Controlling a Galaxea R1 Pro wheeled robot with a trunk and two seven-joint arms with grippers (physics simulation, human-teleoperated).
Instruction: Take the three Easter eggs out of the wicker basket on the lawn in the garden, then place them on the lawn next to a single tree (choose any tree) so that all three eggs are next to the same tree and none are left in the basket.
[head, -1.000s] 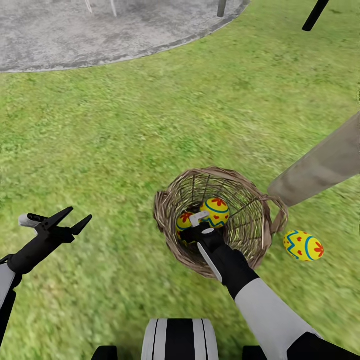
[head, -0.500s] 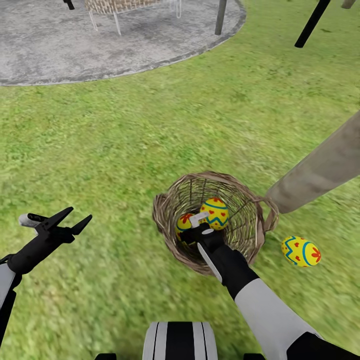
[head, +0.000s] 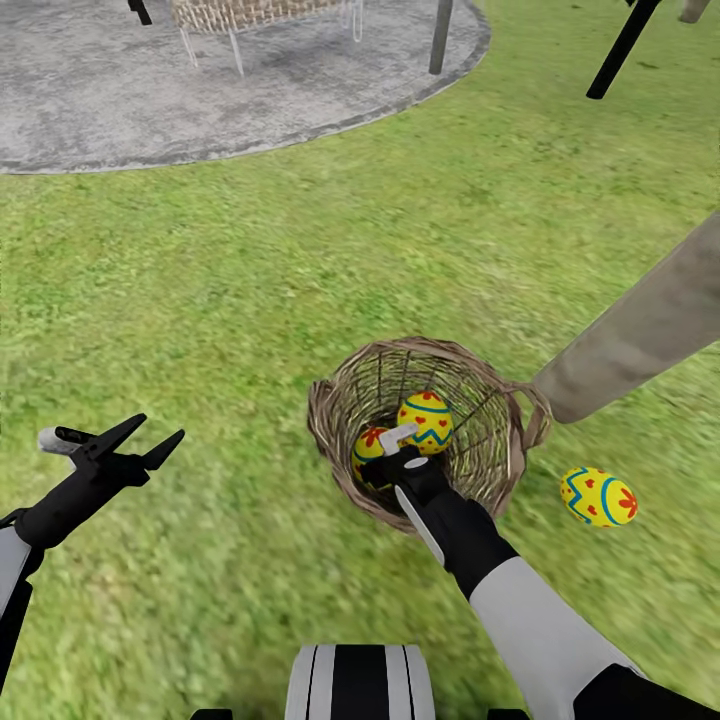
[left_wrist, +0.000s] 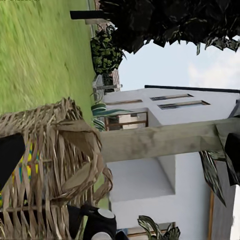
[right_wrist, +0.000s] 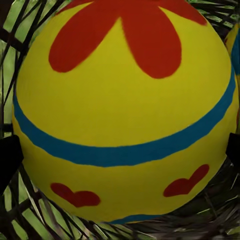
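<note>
Easter eggs: two sit inside the wicker basket (head: 420, 440), one lies on the lawn (head: 250, 300) outside it. The flower-and-heart egg (right_wrist: 125, 110) sits directly ahead of the right gripper (head: 398, 447), between its fingertips, which show as dark edges at either flank of the shell. Whether the jaws have closed onto the shell cannot be told from these views. The zigzag egg (head: 428, 420) lies just beyond the gripper, touching or nearly touching the first. The third egg (head: 599, 497) rests on the grass well to the gripper's right, near the foot of the tree trunk (head: 640, 335).

Handling, as a judgement: the eggs look rigid, smooth and rounded, so expect a slippery shell that can squirt out of a two-finger pinch. Take hold across the widest band, at the blue stripe, with the pads square to the shell. Weight appears low.

Surface and room: the basket's open weave is stiff and narrows toward the base, leaving little clearance beside the gripper; lift straight up to avoid catching the rim (head: 330, 400). The left gripper (head: 145, 440) hangs spread apart and empty, well to the right gripper's left, over open grass. Grass offers a soft, slightly uneven landing; an egg could roll.
</note>
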